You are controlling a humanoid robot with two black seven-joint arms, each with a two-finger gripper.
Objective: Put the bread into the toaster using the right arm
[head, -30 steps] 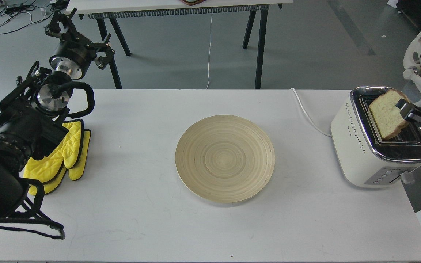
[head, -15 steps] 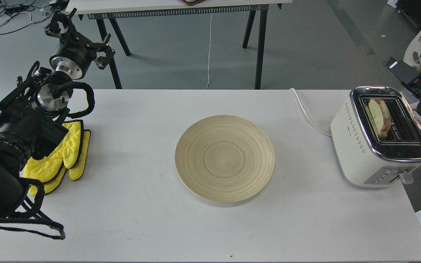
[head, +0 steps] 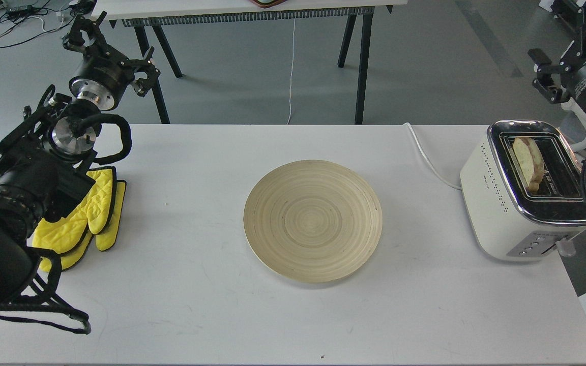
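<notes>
The bread (head: 527, 161) stands on edge in the left slot of the cream-white toaster (head: 496, 203) at the table's right end, with its crusted top sticking out a little above the chrome top. My right gripper (head: 560, 48) is open and empty, raised behind and to the right of the toaster, well apart from the bread. My left gripper (head: 112, 48) is open and empty, held up beyond the table's far left corner.
A round bamboo plate (head: 313, 219) lies in the middle of the white table (head: 196, 305). Yellow oven mitts (head: 92, 213) lie at the left beside my left arm. The toaster's white cord (head: 428, 157) runs off the back edge. A white chair (head: 585, 66) stands at the right.
My right gripper let go of the bread, which dropped into the toaster's left slot. The gripper then rose and pulled back up and to the right. The left arm has not moved.
</notes>
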